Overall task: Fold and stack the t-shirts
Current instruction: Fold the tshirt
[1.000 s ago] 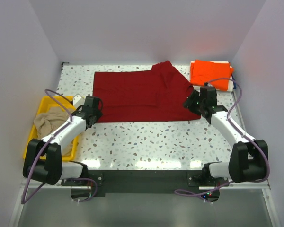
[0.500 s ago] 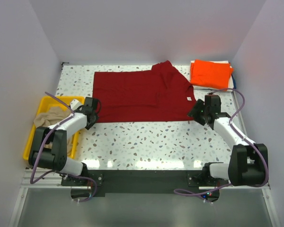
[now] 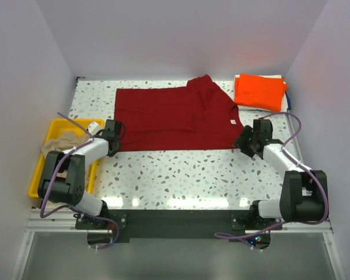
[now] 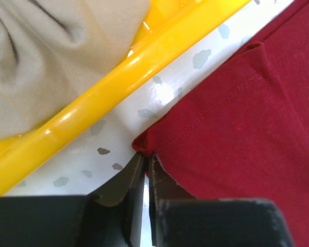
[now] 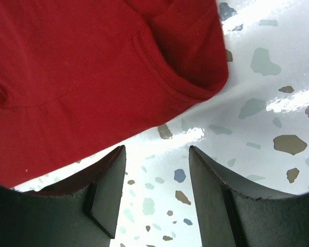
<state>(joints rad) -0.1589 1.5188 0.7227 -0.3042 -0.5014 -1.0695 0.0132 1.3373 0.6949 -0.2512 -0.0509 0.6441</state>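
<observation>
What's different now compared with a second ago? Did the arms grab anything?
The left gripper closed its fingers at the near-left corner of the dark red t-shirt; whether cloth is pinched is unclear. The right gripper, open, came down towards the shirt's near-right corner, uncovering the white neck label. The orange t-shirt, and the beige t-shirt in the yellow tray, stayed put.

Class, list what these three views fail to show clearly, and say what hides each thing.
Left wrist view: whether the left end effector pinches the dark red t-shirt at its corner; its nearly closed fingers cover that spot.
Top view: part of the beige t-shirt in the yellow tray, hidden by the left arm.
Top view: print on the white neck label, too small.
</observation>
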